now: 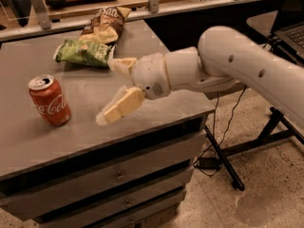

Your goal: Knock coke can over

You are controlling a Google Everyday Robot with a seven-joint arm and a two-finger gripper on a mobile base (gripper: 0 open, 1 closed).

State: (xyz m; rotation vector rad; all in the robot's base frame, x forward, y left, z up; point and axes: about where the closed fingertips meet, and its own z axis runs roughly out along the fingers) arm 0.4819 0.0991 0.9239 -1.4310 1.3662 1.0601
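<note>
You have the coke can (50, 101) standing upright on the table (23, 146), set a little back from the front edge, with a strip of bare grey top between its base and that edge. On the can's right side in the camera view the surface is open all the way to the end effector (107, 91), which hangs over the table top well apart from the can and touches nothing you can see. Its two fingers (122, 107) are spread wide and hold nothing: one sits higher and farther back than the can, the other slants down toward the surface with its tip pointing at the can; you cannot tell whether that lower tip meets the table top. The white arm (228, 63) reaches in from beyond the table's right edge, on the far side of the end effector from the can. Behind the can, toward the rail (152, 6), a green chip bag (83, 53) lies flat, and a brown chip bag (104, 25) lies just behind that, touching it; both are well apart from the can. Below the front edge nearest the can, the drawers (118, 175) are closed. Far right of the can, off the table, black stand legs (223, 160) cross the floor.
</note>
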